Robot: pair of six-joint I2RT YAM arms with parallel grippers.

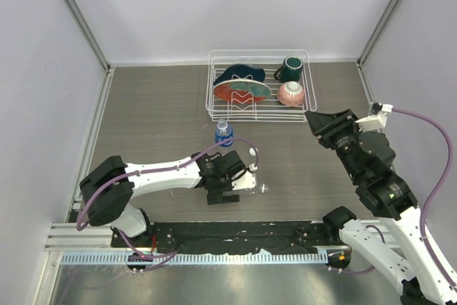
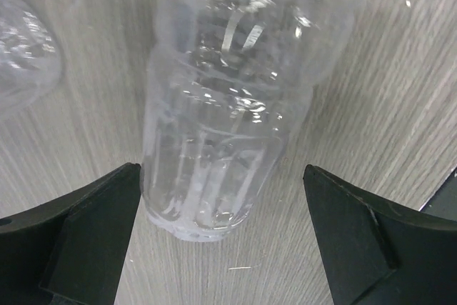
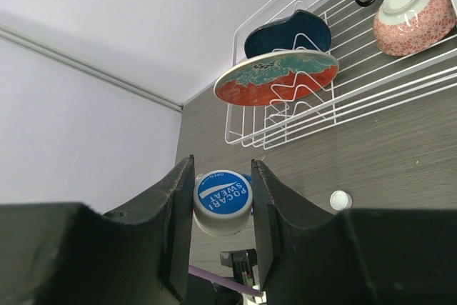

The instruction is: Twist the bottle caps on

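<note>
Bottle cap (image 3: 223,201): clenched in right gripper (image 3: 222,164)
Plain bottle (image 2: 214,141): between jaws of released left gripper (image 2: 221,198)
Labelled bottle (image 1: 224,133): 12 o'clock from left gripper

The only readable print is on the blue cap (image 3: 223,201) pinched in the right gripper (image 3: 222,171). In the right wrist view its round top carries "POCARI SWEAT" in white capitals, set on two lines, with a white curved stroke above the words. A much smaller line of print follows the cap's rim; it may begin with "OPEN", but it is too fine to be sure. In the top view the bottle (image 1: 224,133) has a blue label whose print is too small to read.
</note>
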